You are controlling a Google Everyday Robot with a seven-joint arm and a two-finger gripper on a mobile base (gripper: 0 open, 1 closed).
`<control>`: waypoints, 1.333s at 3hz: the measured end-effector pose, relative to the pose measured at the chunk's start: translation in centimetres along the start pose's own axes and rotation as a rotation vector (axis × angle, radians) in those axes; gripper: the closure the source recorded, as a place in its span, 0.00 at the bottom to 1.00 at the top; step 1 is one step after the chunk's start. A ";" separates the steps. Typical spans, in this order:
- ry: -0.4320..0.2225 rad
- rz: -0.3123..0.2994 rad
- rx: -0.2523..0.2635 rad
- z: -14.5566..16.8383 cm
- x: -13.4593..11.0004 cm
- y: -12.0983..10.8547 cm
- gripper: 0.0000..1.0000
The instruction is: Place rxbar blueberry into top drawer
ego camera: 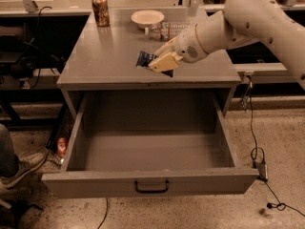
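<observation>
The rxbar blueberry [144,59], a dark navy wrapper, is held in my gripper [159,63] just over the front part of the grey cabinet top [105,56]. The gripper is shut on the bar, and its pale fingers cover the bar's middle. My white arm reaches in from the upper right. The top drawer [95,184] stands pulled wide open directly below, with its black handle [151,187] at the front centre. Nothing shows inside the drawer.
A brown can [100,9] stands at the back left of the cabinet top. A white bowl [147,17] and a lying clear plastic bottle [167,31] are at the back centre. A person's shoe [19,168] and a red can [62,146] are on the floor left. A cable [257,151] runs down the right.
</observation>
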State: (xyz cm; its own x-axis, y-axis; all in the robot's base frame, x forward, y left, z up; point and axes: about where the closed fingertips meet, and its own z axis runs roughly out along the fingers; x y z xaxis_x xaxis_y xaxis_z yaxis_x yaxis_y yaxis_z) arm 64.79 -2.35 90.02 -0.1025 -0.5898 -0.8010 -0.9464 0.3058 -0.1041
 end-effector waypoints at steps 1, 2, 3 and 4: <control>-0.001 0.003 -0.004 0.3 0.1 0.1 1.00; 0.005 0.028 -0.013 0.8 1.1 0.6 1.00; 0.025 0.131 -0.052 2.5 4.8 4.5 1.00; 0.057 0.226 -0.109 5.0 8.6 8.7 1.00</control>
State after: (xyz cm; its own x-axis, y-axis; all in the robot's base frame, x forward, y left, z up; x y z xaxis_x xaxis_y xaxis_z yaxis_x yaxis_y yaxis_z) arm 57.19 -1.04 79.28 -0.3292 -0.5575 -0.7621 -0.9247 0.3539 0.1405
